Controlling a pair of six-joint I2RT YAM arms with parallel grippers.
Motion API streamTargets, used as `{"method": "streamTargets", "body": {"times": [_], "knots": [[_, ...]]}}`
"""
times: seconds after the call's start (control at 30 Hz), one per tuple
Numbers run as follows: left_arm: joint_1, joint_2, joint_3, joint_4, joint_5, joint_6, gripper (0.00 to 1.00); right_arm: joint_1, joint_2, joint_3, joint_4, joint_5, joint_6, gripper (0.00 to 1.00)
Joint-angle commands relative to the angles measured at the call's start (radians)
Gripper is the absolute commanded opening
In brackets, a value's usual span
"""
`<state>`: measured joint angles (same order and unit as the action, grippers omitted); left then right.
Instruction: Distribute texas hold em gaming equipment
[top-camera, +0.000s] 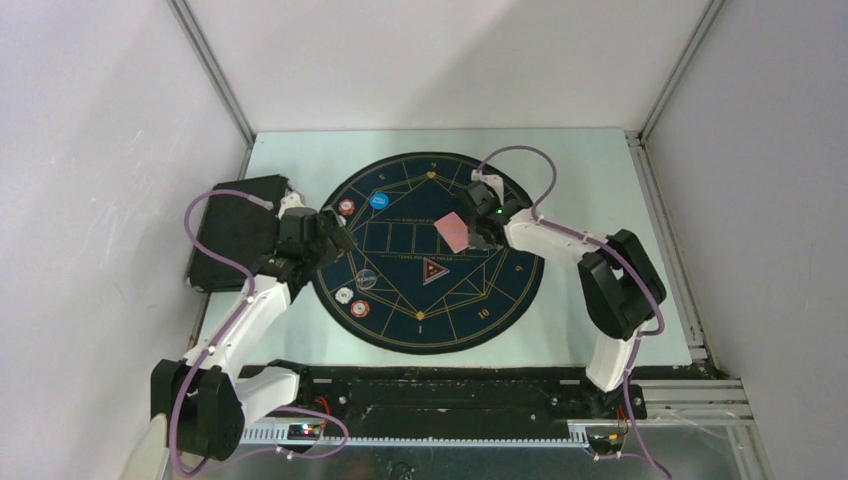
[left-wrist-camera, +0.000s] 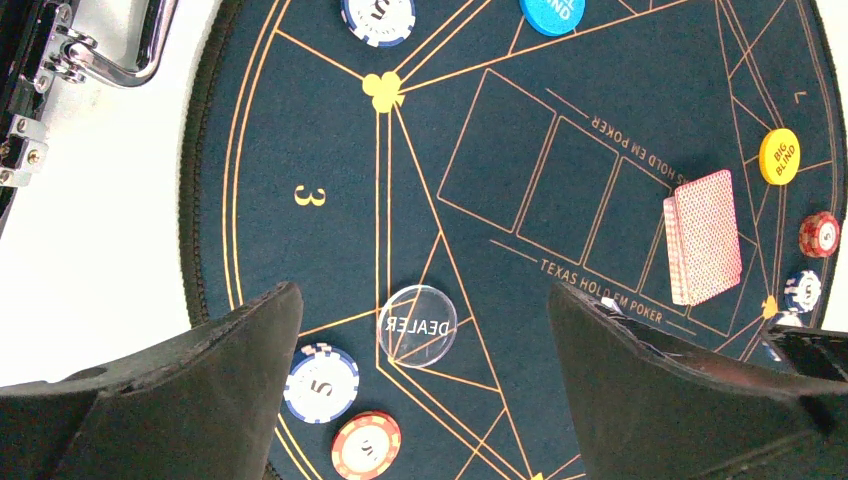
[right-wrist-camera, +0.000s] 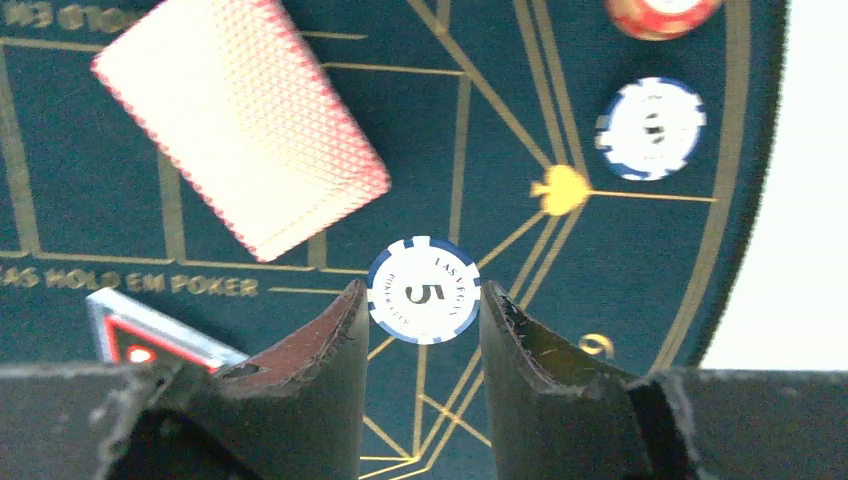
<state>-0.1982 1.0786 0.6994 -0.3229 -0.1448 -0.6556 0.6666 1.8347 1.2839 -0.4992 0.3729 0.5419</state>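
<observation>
From above, the dark round mat (top-camera: 500, 300) lies on the pale table (top-camera: 600, 170). A black case (top-camera: 225, 245) sits just off the mat's left edge. The left pincer (top-camera: 340, 240) hangs over the mat's left rim. The right pincer (top-camera: 476, 240) is low over the mat's right half, just beside the pink-backed deck of cards (top-camera: 453, 231). A red triangular token (top-camera: 434, 271) lies near the centre. From up here I cannot tell how either pair of jaws stands.

The left wrist camera shows the left pincer (left-wrist-camera: 425, 330) with its fingers (left-wrist-camera: 200, 370) spread wide above the mat. Below the gap lies a clear dealer button (left-wrist-camera: 417, 325). A blue-and-white chip (left-wrist-camera: 321, 383) and a red-and-white chip (left-wrist-camera: 366, 445) lie close by, near the mat's rim. The deck sits well off to the right, with a yellow big-blind chip (left-wrist-camera: 779, 156) near it.

The right wrist camera shows the right pincer (right-wrist-camera: 423, 305) clamped on a Las Vegas chip (right-wrist-camera: 423, 290) marked 5, one finger against each side of its edge. The chip faces the camera, over the gold lines. The deck lies up and to the left of it, and a corner of the token shows beside the left finger. A white chip (right-wrist-camera: 650, 128) rests near the mat's rim.
</observation>
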Motion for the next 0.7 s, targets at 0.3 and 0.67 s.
{"method": "streamTargets", "body": {"times": [0.3, 0.67], "knots": [[0.001, -0.006, 0.003, 0.026, 0.011, 0.004, 1.00, -0.274, -0.072, -0.078, 0.083, -0.050, -0.032, 0.28], [0.000, 0.016, 0.013, 0.028, 0.021, 0.004, 1.00, -0.331, -0.014, -0.059, 0.167, -0.098, -0.057, 0.29]]}}
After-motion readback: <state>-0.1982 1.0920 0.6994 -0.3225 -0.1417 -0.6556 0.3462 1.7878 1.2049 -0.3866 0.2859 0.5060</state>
